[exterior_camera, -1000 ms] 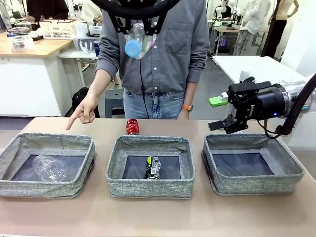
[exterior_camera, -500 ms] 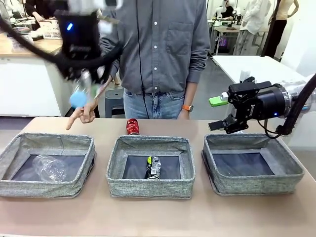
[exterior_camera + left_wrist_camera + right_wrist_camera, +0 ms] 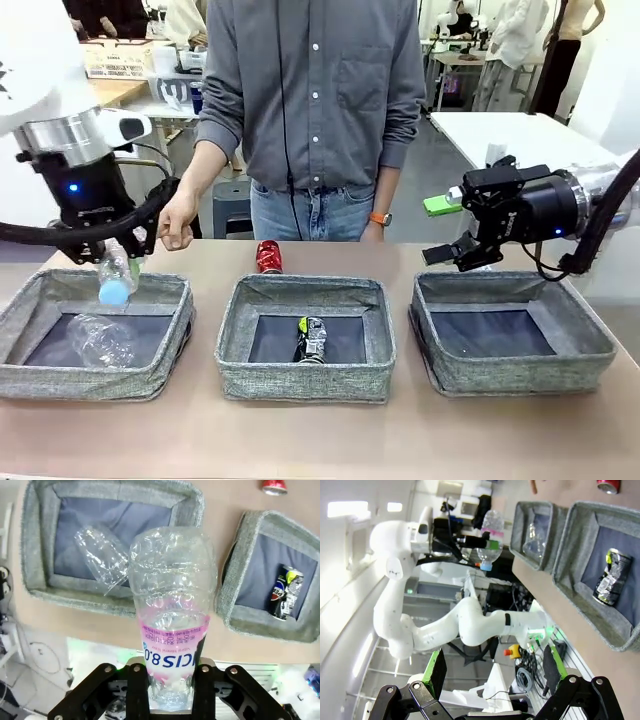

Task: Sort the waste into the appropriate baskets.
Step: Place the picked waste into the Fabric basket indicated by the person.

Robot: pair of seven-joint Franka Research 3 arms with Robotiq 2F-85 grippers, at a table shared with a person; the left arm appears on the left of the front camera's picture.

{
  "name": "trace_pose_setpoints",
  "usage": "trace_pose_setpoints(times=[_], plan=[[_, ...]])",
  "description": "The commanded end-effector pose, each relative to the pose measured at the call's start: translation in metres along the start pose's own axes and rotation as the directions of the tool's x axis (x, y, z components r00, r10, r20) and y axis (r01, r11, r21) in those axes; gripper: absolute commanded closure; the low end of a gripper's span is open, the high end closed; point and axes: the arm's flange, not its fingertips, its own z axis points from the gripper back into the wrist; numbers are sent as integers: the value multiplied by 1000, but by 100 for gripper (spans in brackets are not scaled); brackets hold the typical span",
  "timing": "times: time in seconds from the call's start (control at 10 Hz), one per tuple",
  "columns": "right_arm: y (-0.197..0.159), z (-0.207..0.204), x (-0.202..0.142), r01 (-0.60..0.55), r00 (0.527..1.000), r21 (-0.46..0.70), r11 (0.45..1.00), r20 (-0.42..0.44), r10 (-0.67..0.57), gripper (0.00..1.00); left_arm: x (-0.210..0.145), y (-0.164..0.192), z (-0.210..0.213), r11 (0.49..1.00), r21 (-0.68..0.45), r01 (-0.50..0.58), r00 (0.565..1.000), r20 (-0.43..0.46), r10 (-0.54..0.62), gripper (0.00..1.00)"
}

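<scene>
At the left of the front frame, a clear plastic bottle with pink label and blue cap (image 3: 116,276) is held clenched in the left hand (image 3: 113,256); its long axis is about level, cap toward the front camera, just above the far rim of the leftmost grey woven fabric basket (image 3: 90,382); the right hand (image 3: 468,252), mid right, is spread wide, empty.

Now down over left basket (image 3: 95,382): left tool (image 3: 118,256) with bottle (image 3: 115,274).

Behind, a wood-topped counter (image 3: 125,92) stands left, a white table (image 3: 520,135) right (brightly lit), grey floor (image 3: 440,170) between.
</scene>
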Motion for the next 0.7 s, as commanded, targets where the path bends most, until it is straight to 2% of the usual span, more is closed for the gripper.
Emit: trace_pose_setpoints(times=[0.0,0.1,0.2,0.3,0.4,0.6], plan=[[1,1,-1,-10,1000,-4,1000,-9,10,0,-8,-22,12,995,7,100,995,18,-100,79],[1,1,-1,-10,1000,-4,1000,-9,10,0,-8,-22,12,995,7,100,995,18,-100,79],[1,1,-1,-10,1000,-4,1000,-9,10,0,-4,-9,3,1000,4,29,1000,7,-29,79],[1,1,-1,-10,1000,-4,1000,-9,10,0,18,0,-19,999,0,38,999,-7,-38,79],[1,1,-1,-10,1000,-4,1000,-9,10,0,30,10,-40,1000,13,3,1000,0,-3,79],[1,1,-1,-10,1000,-4,1000,-9,10,0,33,20,-66,998,59,5,1000,5,-5,79]])
